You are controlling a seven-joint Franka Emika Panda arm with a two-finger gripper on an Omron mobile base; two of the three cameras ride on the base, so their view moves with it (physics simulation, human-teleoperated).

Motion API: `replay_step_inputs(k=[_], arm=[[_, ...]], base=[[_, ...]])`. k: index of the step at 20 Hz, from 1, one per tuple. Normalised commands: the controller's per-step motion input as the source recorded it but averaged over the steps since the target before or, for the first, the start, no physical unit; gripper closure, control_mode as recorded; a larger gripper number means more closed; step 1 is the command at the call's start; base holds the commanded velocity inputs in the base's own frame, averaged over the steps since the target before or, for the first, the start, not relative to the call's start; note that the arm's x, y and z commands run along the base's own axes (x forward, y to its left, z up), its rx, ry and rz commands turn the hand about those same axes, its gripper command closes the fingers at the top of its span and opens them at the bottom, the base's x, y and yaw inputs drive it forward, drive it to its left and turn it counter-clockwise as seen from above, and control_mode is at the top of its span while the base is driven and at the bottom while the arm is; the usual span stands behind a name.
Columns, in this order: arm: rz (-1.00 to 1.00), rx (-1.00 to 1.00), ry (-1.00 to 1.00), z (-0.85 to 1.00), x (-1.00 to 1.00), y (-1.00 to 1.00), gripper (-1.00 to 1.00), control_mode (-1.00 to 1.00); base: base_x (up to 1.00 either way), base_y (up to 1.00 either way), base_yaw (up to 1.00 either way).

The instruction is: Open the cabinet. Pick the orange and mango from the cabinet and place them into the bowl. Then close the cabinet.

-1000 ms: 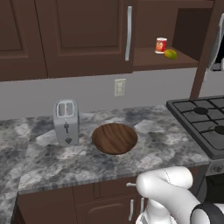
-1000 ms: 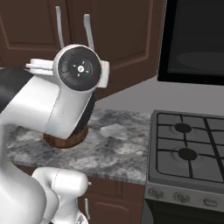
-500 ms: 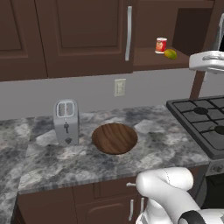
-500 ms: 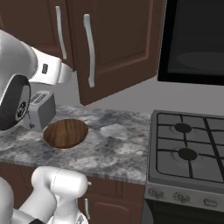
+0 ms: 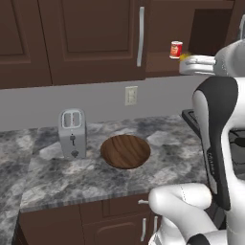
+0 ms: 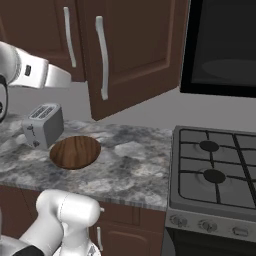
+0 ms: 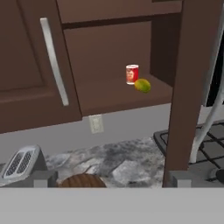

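The cabinet (image 7: pixel 109 87) is standing with its right door (image 7: pixel 192 87) swung open and its left door (image 5: pixel 91 38) shut, silver bar handle (image 5: pixel 140 36) vertical. On the exposed lower shelf the mango (image 7: pixel 142 85) is lying just beside a small red can (image 7: pixel 132 74), apparently touching it. The orange is not discernible from where I am standing. The bowl (image 5: pixel 125 151) is sitting empty on the grey marbled counter (image 5: pixel 72 177), near the silver toaster (image 5: pixel 72 133). The gripper (image 7: pixel 109 179) is hanging in the air, well short of the shelf, fingers spread wide and grasping nothing. A gas hob (image 6: pixel 215 165) is adjoining the counter.
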Motion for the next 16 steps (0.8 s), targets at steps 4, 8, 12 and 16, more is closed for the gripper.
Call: replay_step_inputs(k=[4, 8, 12, 16], arm=[[-0.20, -0.11, 0.02, -0.09, 0.44, 0.00, -1.00, -1.00], [-0.15, -0.12, 0.03, -0.11, 0.40, 0.00, -1.00, -1.00], [-0.17, -0.09, 0.06, -0.02, 0.27, 0.00, -1.00, -1.00], [-0.14, -0.08, 0.05, 0.00, 0.27, 0.00, -1.00, -1.00]], base=[[0.00, 0.00, 0.00], [0.00, 0.00, 0.00], [0.00, 0.00, 0.00], [0.00, 0.00, 0.00]])
